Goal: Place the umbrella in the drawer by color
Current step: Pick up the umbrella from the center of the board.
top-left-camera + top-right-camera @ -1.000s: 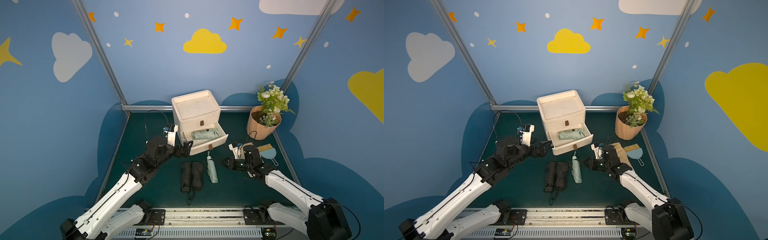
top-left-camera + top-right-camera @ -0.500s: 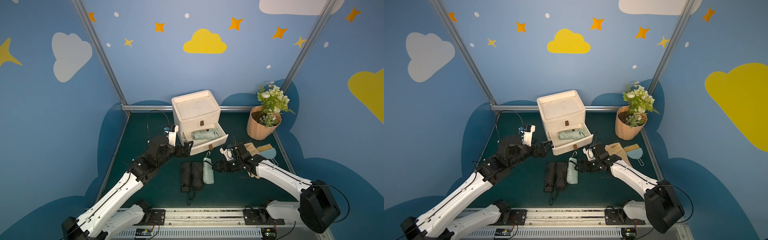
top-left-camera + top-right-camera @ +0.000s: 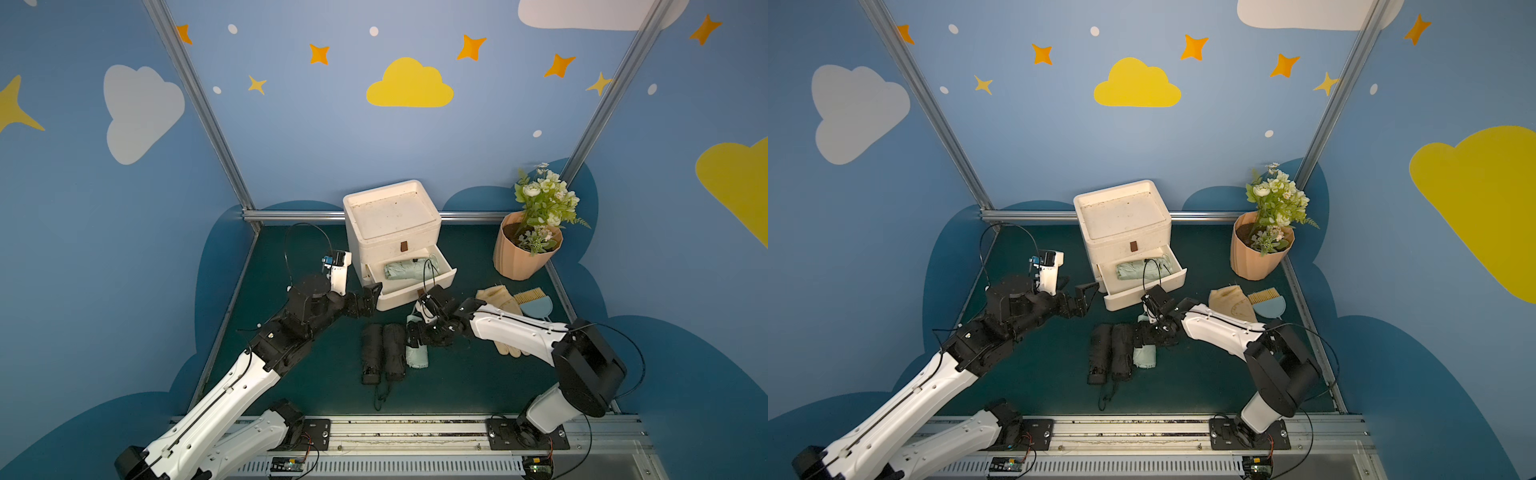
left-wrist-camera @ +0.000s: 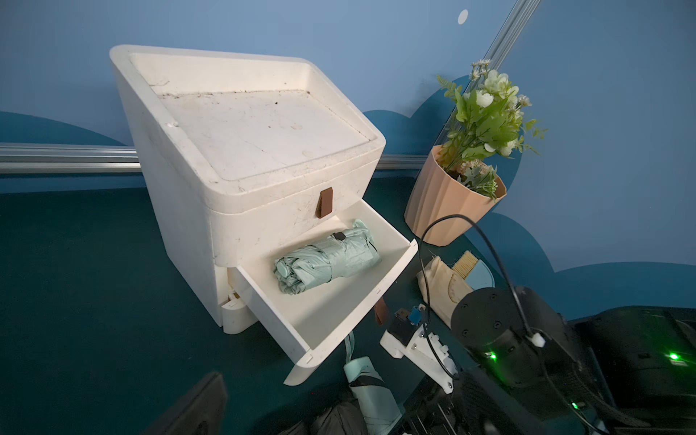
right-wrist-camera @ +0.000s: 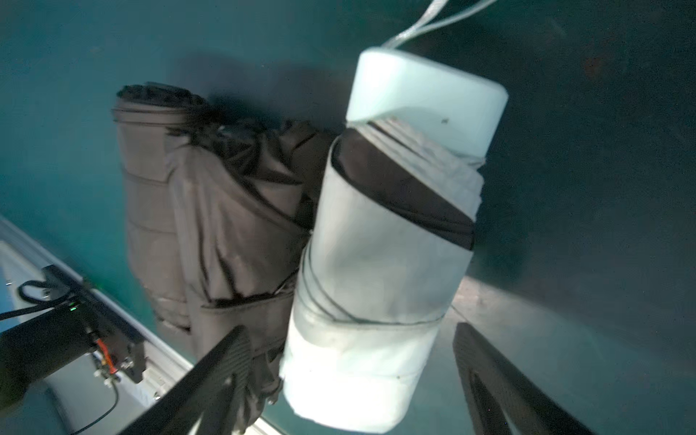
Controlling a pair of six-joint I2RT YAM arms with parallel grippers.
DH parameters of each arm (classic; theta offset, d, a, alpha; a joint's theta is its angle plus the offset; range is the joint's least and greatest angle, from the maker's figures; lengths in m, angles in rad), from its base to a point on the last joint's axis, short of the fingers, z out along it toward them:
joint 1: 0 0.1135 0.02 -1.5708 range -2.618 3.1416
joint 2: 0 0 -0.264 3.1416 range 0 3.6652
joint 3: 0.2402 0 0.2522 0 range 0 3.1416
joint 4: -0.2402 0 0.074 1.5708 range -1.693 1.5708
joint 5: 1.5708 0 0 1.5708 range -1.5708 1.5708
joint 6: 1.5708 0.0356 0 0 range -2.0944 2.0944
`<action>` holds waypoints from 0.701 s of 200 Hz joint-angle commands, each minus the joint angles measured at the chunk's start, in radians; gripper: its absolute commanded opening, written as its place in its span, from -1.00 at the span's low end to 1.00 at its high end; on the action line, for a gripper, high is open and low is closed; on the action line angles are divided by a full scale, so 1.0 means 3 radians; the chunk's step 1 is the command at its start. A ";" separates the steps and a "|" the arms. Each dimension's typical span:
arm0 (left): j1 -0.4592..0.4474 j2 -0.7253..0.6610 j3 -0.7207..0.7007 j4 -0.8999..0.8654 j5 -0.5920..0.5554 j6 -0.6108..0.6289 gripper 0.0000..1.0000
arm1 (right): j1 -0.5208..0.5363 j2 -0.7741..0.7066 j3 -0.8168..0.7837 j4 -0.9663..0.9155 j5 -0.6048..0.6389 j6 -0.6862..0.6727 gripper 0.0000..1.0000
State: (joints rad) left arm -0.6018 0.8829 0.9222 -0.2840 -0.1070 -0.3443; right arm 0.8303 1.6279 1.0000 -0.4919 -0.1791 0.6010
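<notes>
**Right pincer straddles the loose mint umbrella; the grasp is not yet made.**

The left pincer (image 3: 370, 299) hangs released and empty at 9 o'clock of the open drawer (image 3: 395, 300). At the drawer's 6 o'clock, two black umbrellas (image 3: 382, 353) lie on the table (image 3: 332, 386). The mint umbrella (image 3: 417, 357) touches their 3 o'clock side. The right pincer (image 5: 350, 395) is spread over it, fingers (image 5: 218, 361) on either side and not clamped. A stowed mint umbrella (image 3: 405, 270) lies in the drawer, so I judge this one belongs there too. The next move calls for closing on the mint roll alone, clear of the black fabric. Then comes a lift towards 12 o'clock, over the drawer's front wall.
</notes>
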 commanded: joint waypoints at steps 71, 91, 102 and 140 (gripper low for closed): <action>0.0017 -0.0114 -0.0093 -0.0091 -0.0134 0.0069 1.00 | 0.0121 0.0483 0.0374 -0.1141 0.0976 -0.0364 0.47; 0.0017 -0.0087 -0.0083 -0.0080 -0.0123 0.0069 1.00 | 0.0127 0.0558 0.0411 -0.1200 0.1028 -0.0483 0.49; 0.0017 -0.0075 -0.0078 -0.0085 -0.0124 0.0068 1.00 | 0.0132 0.0607 0.0433 -0.1188 0.1012 -0.0532 0.51; 0.0019 -0.0080 -0.0067 -0.0104 -0.0139 0.0059 1.00 | 0.0215 0.0863 0.0583 -0.1194 0.0956 -0.0637 0.55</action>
State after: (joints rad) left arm -0.6003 0.8631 0.9001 -0.3073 -0.1352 -0.3370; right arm 0.8753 1.8282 1.1515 -0.8021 0.0841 0.4431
